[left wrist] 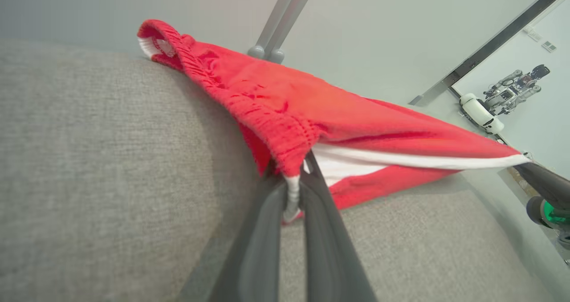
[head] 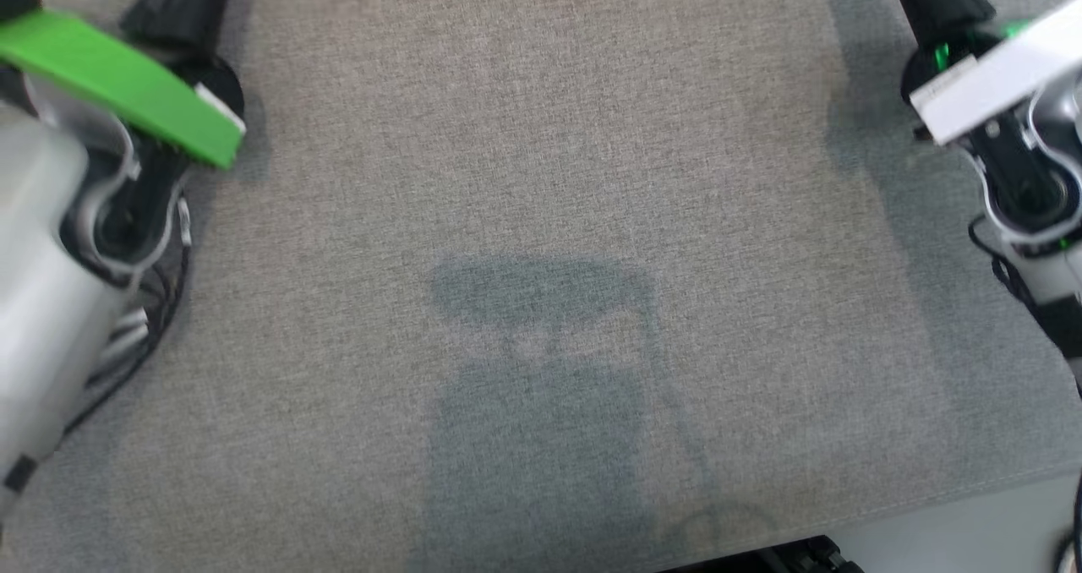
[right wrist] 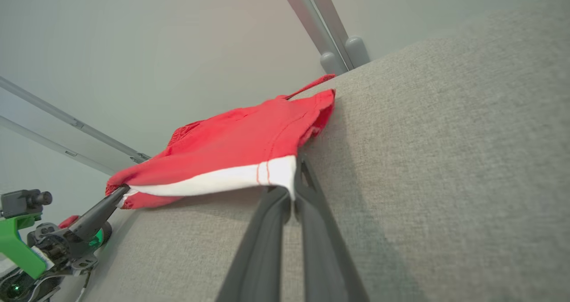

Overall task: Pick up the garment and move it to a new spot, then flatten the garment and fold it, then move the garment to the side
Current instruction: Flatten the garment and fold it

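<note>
Left gripper (left wrist: 291,184) is being shown clamped on the waistband of the red shorts (left wrist: 320,110), right gripper (right wrist: 291,187) on a white-trimmed corner. The shorts are being held stretched along the grey table's (head: 541,176) far edge, its wide surface lying nearer.

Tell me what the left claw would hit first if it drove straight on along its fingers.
The red garment: the left claw is shut on its edge, and the bunched cloth lies directly ahead. Beyond it stands a grey post; how far is unclear.
</note>
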Robot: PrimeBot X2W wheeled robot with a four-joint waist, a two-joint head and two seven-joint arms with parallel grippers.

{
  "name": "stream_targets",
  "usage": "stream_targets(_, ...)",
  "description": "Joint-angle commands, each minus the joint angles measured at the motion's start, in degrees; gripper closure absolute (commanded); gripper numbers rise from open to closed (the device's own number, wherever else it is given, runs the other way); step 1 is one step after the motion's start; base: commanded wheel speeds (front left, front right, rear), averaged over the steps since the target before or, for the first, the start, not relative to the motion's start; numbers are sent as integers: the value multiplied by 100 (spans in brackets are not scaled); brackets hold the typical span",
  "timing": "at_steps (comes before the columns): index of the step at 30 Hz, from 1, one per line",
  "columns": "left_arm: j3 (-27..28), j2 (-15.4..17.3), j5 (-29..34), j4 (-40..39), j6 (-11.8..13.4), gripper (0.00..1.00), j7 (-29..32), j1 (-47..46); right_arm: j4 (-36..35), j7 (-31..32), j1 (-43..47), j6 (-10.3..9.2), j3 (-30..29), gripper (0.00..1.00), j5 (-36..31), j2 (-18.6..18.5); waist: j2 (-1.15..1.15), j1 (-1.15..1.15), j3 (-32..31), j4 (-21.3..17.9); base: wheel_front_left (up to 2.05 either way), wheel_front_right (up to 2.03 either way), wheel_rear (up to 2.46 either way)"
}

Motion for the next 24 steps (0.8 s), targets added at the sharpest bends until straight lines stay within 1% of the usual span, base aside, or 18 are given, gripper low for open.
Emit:
stream_targets(1,-125,55,-116,-48,9,100,-106,446,-146,-28,355,1,-93,100,-64,-109,0,1,-309,108,0,0,0)
stream_targets(5,-247,226,-103,-313,10,100,-311,1038,-550,-1,1132,1,-397,100,-194,-224,0,1,-620,219,0,0,0)
stream_targets(6,-285,268,-20,-360,10,100,-349,1175,-631,4,1332,0,-490,100,-235,-234,0,1,-694,254,0,0,0)
stream_targets(7,-285,268,-20,-360,10,100,-349,1175,-631,4,1332,0,-490,100,-235,-234,0,1,-694,254,0,0,0)
stream_targets(11,-313,360,167,-514,10,100,-436,1710,-983,52,2071,-4,-842,100,-553,-174,0,1,-984,353,0,0,0)
stream_targets(15,-205,380,291,-709,12,100,-473,2219,-1333,214,2708,-4,-1183,100,-951,17,0,1,-1239,390,0,0,0)
stream_targets(18,-64,347,410,-830,61,100,-480,2560,-1587,379,3119,-4,-1427,100,-1263,240,0,1,-1418,407,0,0,0)
stream_targets(24,166,241,702,-1059,161,100,-480,3229,-2037,737,3800,-3,-1889,100,-1668,780,0,1,-1731,423,0,0,0)
